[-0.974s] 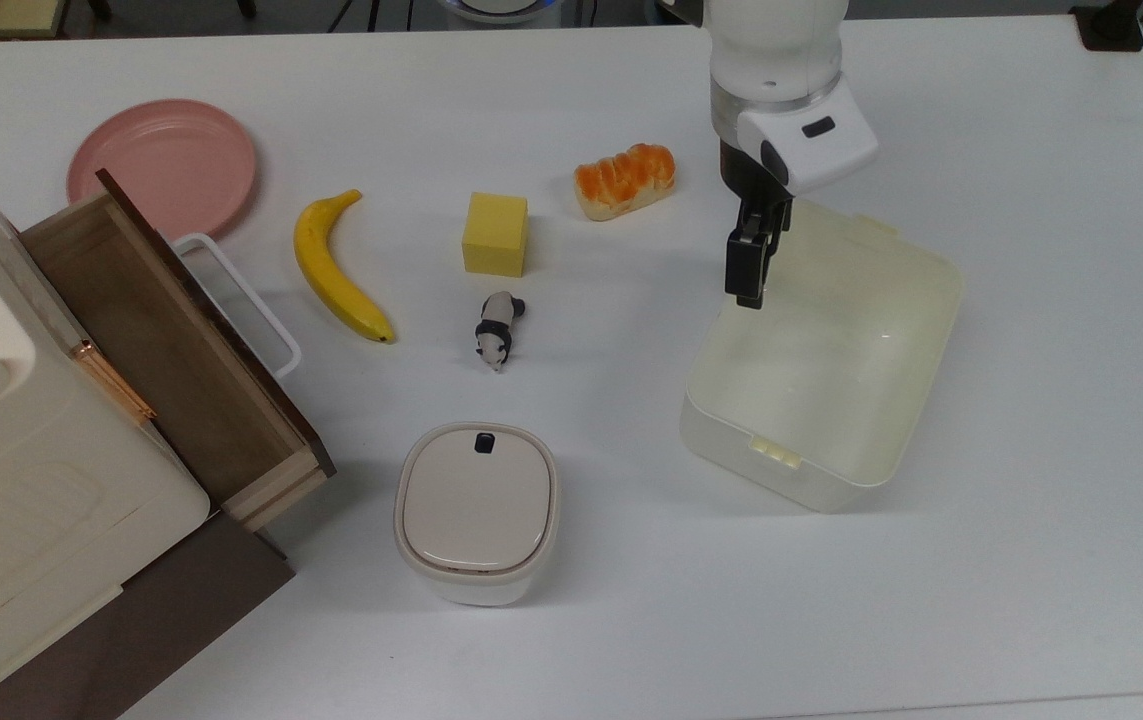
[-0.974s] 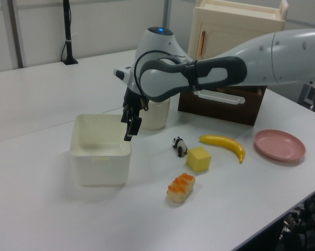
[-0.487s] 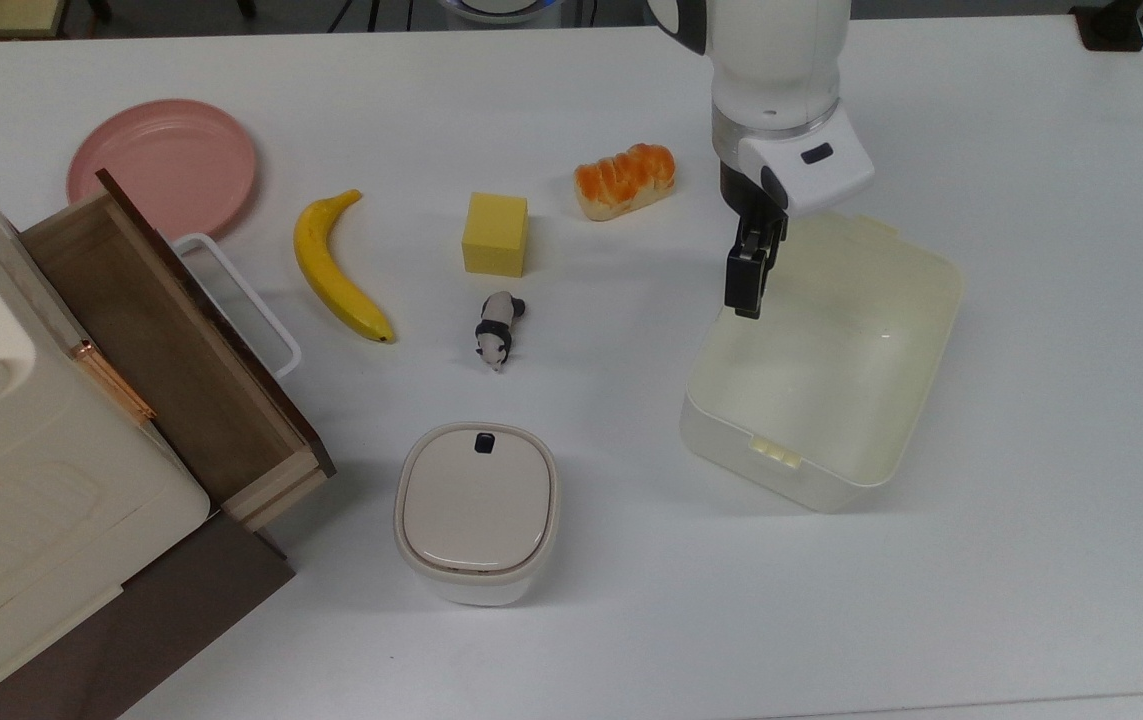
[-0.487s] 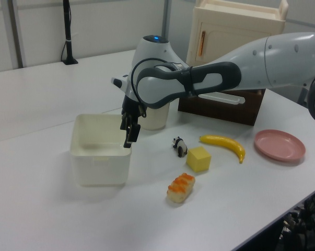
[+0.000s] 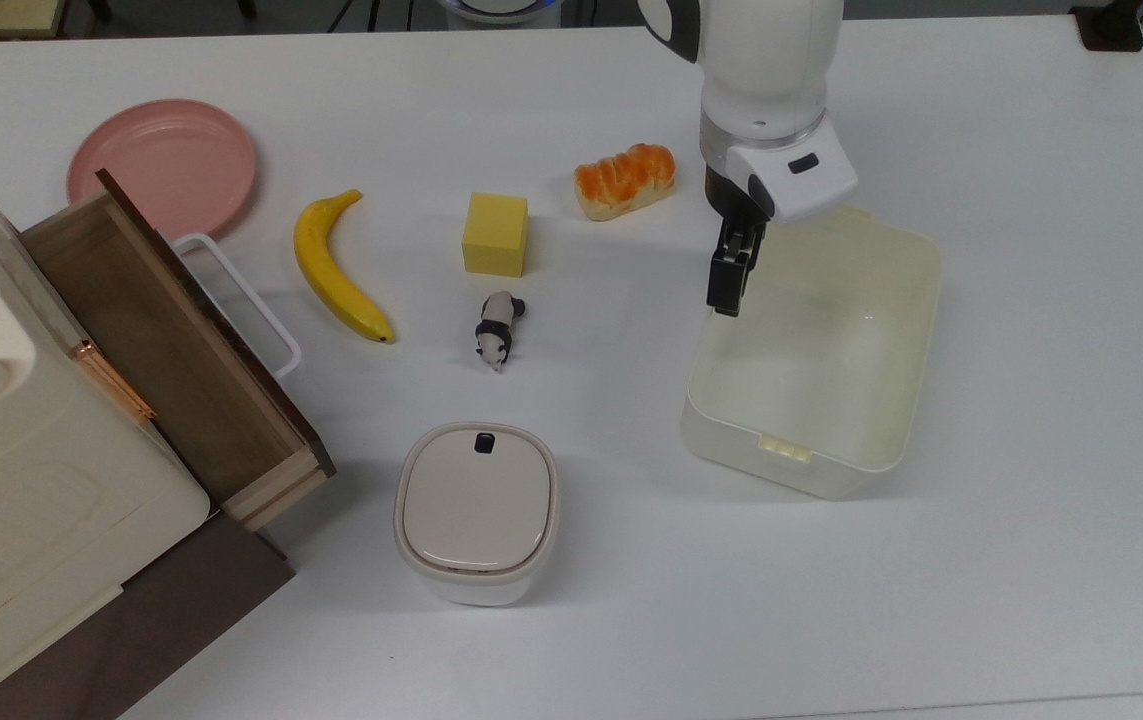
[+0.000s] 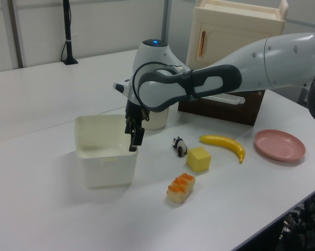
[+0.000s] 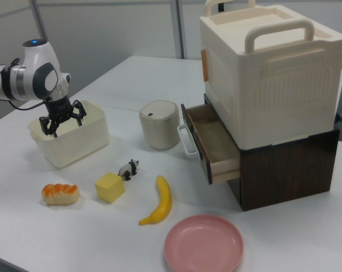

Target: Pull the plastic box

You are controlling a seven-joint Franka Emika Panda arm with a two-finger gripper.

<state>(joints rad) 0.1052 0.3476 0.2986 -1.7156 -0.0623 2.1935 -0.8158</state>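
Note:
The plastic box (image 5: 791, 465) is a cream-white, lidless tub at the top view's right. It also shows at the left view's left (image 6: 107, 170) and at the right view's far left (image 7: 74, 147). My gripper (image 5: 728, 295) hangs at the box's wall on the side facing the bread, near the far corner. In the left view the gripper (image 6: 133, 142) reaches down at the rim. In the right view the gripper (image 7: 63, 126) is open, its two fingers spread apart over the rim. I cannot tell which finger is inside the box.
A bread roll (image 5: 625, 178), yellow block (image 5: 496, 233), panda figure (image 5: 498, 329) and banana (image 5: 336, 265) lie to the box's left in the top view. A lidded white container (image 5: 476, 510) stands nearer. A pink plate (image 5: 162, 167) and a cabinet's open drawer (image 5: 161, 330) are at far left.
The gripper moved slightly toward the top view's left. The box slid and turned with it, its far right corner swinging leftward.

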